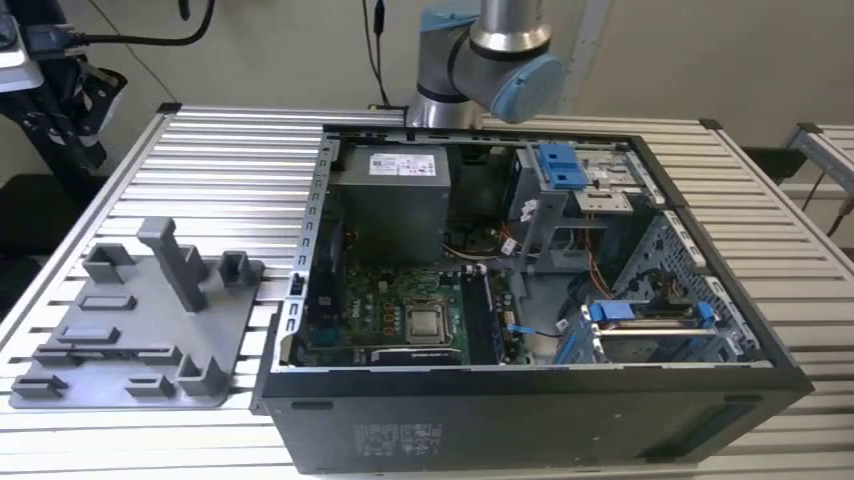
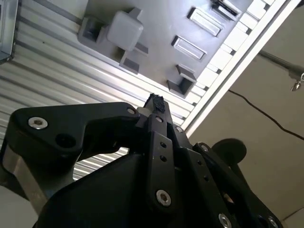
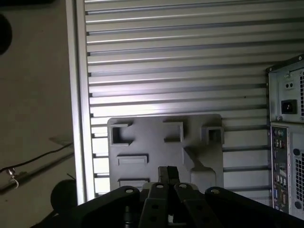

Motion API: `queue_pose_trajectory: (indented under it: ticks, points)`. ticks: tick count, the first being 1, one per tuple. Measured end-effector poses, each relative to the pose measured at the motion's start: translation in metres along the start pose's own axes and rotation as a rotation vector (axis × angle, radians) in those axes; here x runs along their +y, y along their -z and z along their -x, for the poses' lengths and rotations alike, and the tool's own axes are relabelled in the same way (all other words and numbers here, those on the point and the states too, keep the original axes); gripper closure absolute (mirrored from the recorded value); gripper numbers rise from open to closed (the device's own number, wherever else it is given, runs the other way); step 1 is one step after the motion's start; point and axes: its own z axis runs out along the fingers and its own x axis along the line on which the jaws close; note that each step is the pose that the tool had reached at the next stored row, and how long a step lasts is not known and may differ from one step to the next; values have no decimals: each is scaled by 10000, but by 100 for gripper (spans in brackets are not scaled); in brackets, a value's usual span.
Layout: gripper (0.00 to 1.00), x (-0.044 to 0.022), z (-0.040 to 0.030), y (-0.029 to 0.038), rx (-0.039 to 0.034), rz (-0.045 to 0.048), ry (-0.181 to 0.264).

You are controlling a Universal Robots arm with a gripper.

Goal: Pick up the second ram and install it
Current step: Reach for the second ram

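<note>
We find little writing we can read. A white label (image 1: 404,163) sits on top of the power box (image 1: 396,205) inside the open computer case (image 1: 534,420). There is pale print (image 1: 396,437) on the case's near outer wall. Both are too small for us to read. In the first wrist view we see the back of the case (image 3: 286,142), with a power socket (image 3: 287,105) and rows of ports.

The claw (image 3: 167,175) is narrow. In both wrist views its two black fingertips (image 2: 156,102) lie together, and we see nothing held between them. It hangs above the grey tray (image 3: 166,137) with upright posts, without touching it. The tray lies on the slatted metal table (image 1: 227,190), on the exterior view's left of the case.

We cannot say for certain where the second ram is. Long, dark, narrow strips stand on edge in the memory slots (image 1: 498,320), just to the exterior view's right of the processor (image 1: 427,322). We cannot tell whether one of them is that board, and we can make out no white sticker there.

Blue clips (image 1: 561,165) sit on the drive bays, and the arm (image 1: 487,60) rises behind the case.
</note>
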Motion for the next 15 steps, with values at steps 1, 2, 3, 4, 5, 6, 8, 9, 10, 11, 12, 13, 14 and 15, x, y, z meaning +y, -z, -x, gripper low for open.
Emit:
queue_pose_trajectory:
  ticks: [1, 2, 3, 4, 5, 6, 8, 9, 10, 11, 12, 13, 14, 15]
  points:
    - [89, 0, 0, 0, -1, 0, 1]
    - [89, 0, -2, 1, 0, 0, 2]
    - [89, 0, -4, 1, 0, -1, 1]
    - [89, 0, -4, 0, 0, 0, 1]
    - [89, -3, -5, -1, -2, 1, 0]
    - [89, -11, -4, -3, -1, 1, 0]
    - [89, -73, 0, -8, -1, 1, -1]
    - [89, -116, 4, -11, -1, 1, 0]
    - [89, -159, 7, -13, 0, 0, 1]
    - [89, -200, 10, -16, 1, -1, 0]
    - [89, -239, 13, -21, 1, -1, 0]
    - [89, -274, 16, -26, 1, 0, 0]
    - [89, -309, 19, -32, 0, 0, 0]
    - [89, -349, 24, -38, 0, 0, 1]
